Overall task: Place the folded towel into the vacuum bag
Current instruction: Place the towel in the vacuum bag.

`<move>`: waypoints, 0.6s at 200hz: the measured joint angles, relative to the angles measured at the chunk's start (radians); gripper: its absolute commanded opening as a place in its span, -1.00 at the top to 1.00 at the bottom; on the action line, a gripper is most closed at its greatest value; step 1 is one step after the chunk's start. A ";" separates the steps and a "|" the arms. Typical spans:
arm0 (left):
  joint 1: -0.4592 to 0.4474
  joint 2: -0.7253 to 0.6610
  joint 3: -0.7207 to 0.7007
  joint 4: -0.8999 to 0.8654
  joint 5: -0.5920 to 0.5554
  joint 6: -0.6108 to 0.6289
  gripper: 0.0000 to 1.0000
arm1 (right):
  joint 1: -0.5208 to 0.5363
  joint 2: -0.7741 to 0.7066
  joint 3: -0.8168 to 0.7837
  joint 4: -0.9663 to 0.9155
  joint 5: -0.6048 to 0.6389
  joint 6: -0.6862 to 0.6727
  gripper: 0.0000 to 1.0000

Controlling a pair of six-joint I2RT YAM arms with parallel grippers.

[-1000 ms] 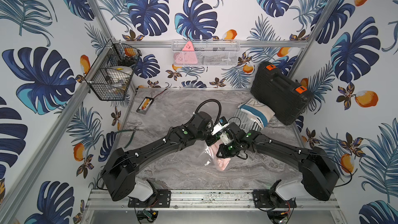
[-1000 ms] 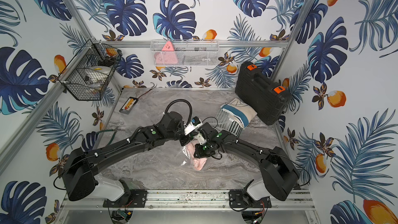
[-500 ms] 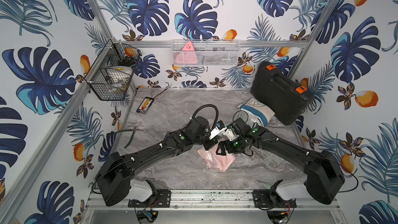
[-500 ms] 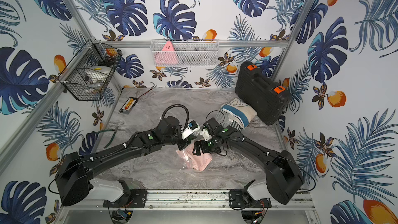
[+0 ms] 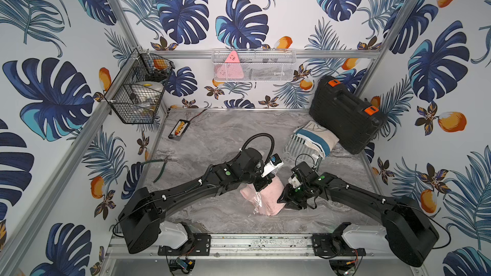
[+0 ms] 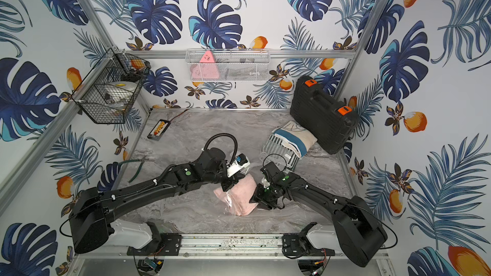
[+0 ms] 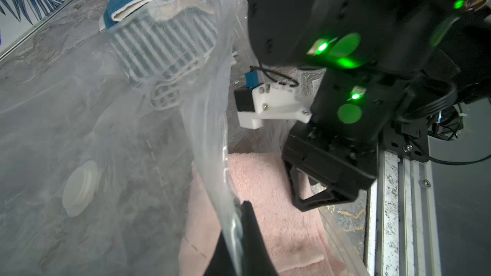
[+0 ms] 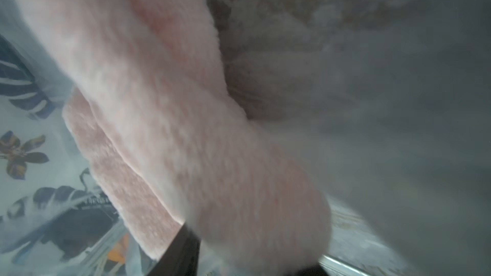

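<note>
1. Where the marbled grey tabletop (image 5: pixel 212 134) nears its front rail, a folded pink terry towel (image 5: pixel 268 197) lies at about 6 o'clock from the table's centre, seen in both top views.
2. The large crinkly transparent plastic vacuum bag (image 7: pixel 138 134) is draped over the towel's left part; its round white valve disc (image 7: pixel 79 188) shows through the film in the left wrist view.
3. The left gripper (image 5: pixel 261 185) sits at the towel's 11 o'clock corner, jaws pinched tight on the bag's raised zip edge (image 7: pixel 225 171).
4. The right gripper (image 5: pixel 285 199) meets the towel's 3 o'clock side, one black finger (image 8: pixel 183 248) against the pile (the right wrist view is blurred); whether its jaws clamp the towel or stand parted, I cannot tell.
5. A folded blue, cream and striped cloth (image 5: pixel 312 138) rests at 1 o'clock, touching a black hard case with orange latches (image 5: pixel 342 114) tilted against the wall.
</note>
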 measured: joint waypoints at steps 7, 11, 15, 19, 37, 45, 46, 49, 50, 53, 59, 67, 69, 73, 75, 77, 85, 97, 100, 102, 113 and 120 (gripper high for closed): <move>-0.006 0.002 0.003 0.000 0.002 0.000 1.00 | 0.002 0.025 -0.004 0.038 -0.006 0.029 0.39; -0.011 0.004 0.006 -0.002 0.003 0.000 1.00 | 0.004 0.036 -0.005 0.056 -0.009 0.040 0.40; -0.014 0.006 0.007 -0.002 0.003 0.000 1.00 | 0.005 0.050 -0.005 0.079 -0.010 0.055 0.41; -0.019 0.008 0.010 -0.003 0.005 0.000 1.00 | 0.006 0.063 -0.005 0.102 -0.011 0.070 0.44; -0.027 0.018 0.012 -0.005 0.016 0.001 1.00 | 0.027 0.119 0.006 0.195 0.003 0.110 0.54; -0.029 0.024 0.013 -0.006 0.021 0.002 1.00 | 0.042 0.144 0.019 0.234 0.016 0.124 0.58; -0.029 0.025 0.013 -0.006 0.022 0.002 1.00 | 0.044 0.146 0.021 0.238 0.017 0.124 0.58; -0.029 0.028 0.013 -0.006 0.024 0.004 1.00 | 0.052 0.161 0.027 0.257 0.025 0.124 0.59; -0.029 0.029 0.013 -0.007 0.024 0.005 1.00 | 0.053 0.163 0.029 0.261 0.027 0.124 0.59; -0.029 0.032 0.014 -0.009 0.024 0.005 1.00 | 0.059 0.174 0.034 0.276 0.032 0.125 0.60; -0.029 0.039 0.018 -0.016 0.024 0.008 1.00 | 0.071 0.200 0.041 0.318 0.040 0.128 0.63; -0.029 0.045 0.021 -0.022 0.024 0.013 1.00 | 0.082 0.235 0.044 0.377 0.055 0.137 0.67; -0.029 0.048 0.022 -0.025 0.024 0.015 1.00 | 0.084 0.241 0.044 0.387 0.058 0.140 0.67; -0.029 0.050 0.024 -0.029 0.024 0.020 1.00 | 0.089 0.261 0.044 0.417 0.061 0.149 0.68; -0.029 0.052 0.024 -0.031 0.024 0.023 1.00 | 0.090 0.267 0.044 0.426 0.062 0.150 0.68; -0.029 0.054 0.024 -0.034 0.024 0.025 1.00 | 0.091 0.277 0.043 0.443 0.062 0.151 0.69; -0.029 0.060 0.026 -0.042 0.024 0.027 1.00 | 0.093 0.316 0.043 0.509 0.061 0.159 0.69; -0.029 0.068 0.031 -0.053 0.023 0.031 1.00 | 0.100 0.370 0.051 0.613 0.057 0.179 0.70; -0.029 0.070 0.033 -0.056 0.023 0.031 1.00 | 0.102 0.382 0.056 0.636 0.057 0.181 0.71; -0.029 0.072 0.035 -0.057 0.023 0.031 1.00 | 0.104 0.392 0.059 0.653 0.059 0.183 0.71; -0.029 0.079 0.043 -0.065 0.022 0.031 1.00 | 0.114 0.443 0.078 0.742 0.061 0.208 0.73; -0.029 0.081 0.048 -0.071 0.022 0.030 1.00 | 0.120 0.470 0.085 0.793 0.061 0.219 0.74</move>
